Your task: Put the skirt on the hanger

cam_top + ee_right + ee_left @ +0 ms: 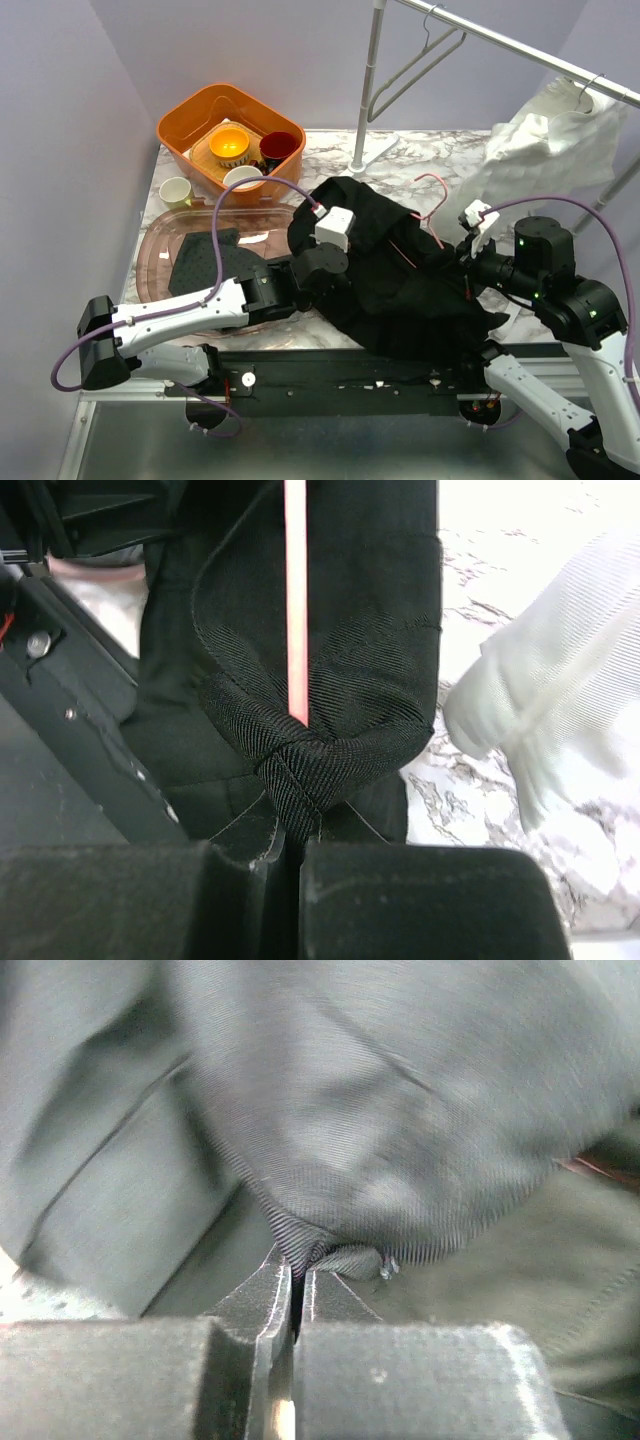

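Okay, your left claw (297,1282) and right claw (291,842) both pinch skirt (400,285); next you probably spread it over hanger (296,600) just ahead of right.

A lab test booth: plain walls (60,150), marble-top table (400,165), clothes rail (520,48).

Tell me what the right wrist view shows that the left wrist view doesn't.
Right wrist only: the pink hanger crossing the skirt, a white cloth, the marble table. Left wrist only: the left gripper pinching a fold. Both: skirt fabric clamped between shut fingers; the right gripper grips likewise.
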Tool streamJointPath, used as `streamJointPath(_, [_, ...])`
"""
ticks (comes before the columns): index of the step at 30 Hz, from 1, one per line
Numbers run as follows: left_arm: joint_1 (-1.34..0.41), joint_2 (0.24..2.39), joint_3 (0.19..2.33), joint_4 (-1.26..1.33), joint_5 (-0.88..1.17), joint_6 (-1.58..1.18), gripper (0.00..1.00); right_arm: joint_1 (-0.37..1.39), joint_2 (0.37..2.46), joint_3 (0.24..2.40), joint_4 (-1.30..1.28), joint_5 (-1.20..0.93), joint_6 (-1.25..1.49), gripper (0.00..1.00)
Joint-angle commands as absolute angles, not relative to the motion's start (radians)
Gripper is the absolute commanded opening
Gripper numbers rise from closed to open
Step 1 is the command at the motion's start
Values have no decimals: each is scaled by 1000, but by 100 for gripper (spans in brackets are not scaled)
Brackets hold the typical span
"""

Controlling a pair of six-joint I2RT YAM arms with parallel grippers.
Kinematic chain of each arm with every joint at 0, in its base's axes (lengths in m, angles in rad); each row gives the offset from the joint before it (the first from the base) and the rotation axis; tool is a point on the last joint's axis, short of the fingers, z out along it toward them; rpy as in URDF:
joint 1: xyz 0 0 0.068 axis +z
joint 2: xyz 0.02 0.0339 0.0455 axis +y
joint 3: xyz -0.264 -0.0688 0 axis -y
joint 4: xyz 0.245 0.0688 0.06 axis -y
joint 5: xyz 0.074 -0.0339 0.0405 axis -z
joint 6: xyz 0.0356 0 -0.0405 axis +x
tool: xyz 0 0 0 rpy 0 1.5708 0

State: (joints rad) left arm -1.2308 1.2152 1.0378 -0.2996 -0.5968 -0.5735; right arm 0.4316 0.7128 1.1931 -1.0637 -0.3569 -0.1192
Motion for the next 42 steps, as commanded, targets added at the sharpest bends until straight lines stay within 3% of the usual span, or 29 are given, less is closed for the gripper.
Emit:
streamJointPath(1, [-1154, 1152, 957, -314, -536, -620, 3, 426, 681, 1272, -1005, -227, -3, 1])
streamJointPath(3, [-1132, 1132, 943, -281, -474, -603, 9, 425, 670, 1290, -1009, -280, 26, 1])
streamJointPath(7, [-1065, 1056, 942, -233, -266, -531, 50, 416, 684, 1347, -1025, -287, 83, 1])
streamJointPath(8, [-1052, 1045, 966, -248, -240, -516, 68, 416, 698, 1359, -1023, -270, 101, 1])
streamJointPath(11, [-1029, 971, 1003, -305, -279, -450, 86, 416, 719, 1420, -1026, -201, 171, 1])
streamJointPath(15, [-1008, 871, 1043, -389, -365, -404, 91, 397, 752, 1495, -1045, -173, 273, 1])
streamJointPath(26, [-1000, 784, 1075, -477, -442, -400, 91, 239, 724, 1572, -1127, -127, 475, 1])
streamJointPath(34, [-1000, 795, 1074, -443, -433, -380, 91, 152, 679, 1557, -1140, -222, 466, 1])
streamJointPath(42, [-1000, 801, 1071, -413, -423, -370, 91, 152, 831, 1727, -1140, -302, 442, 1])
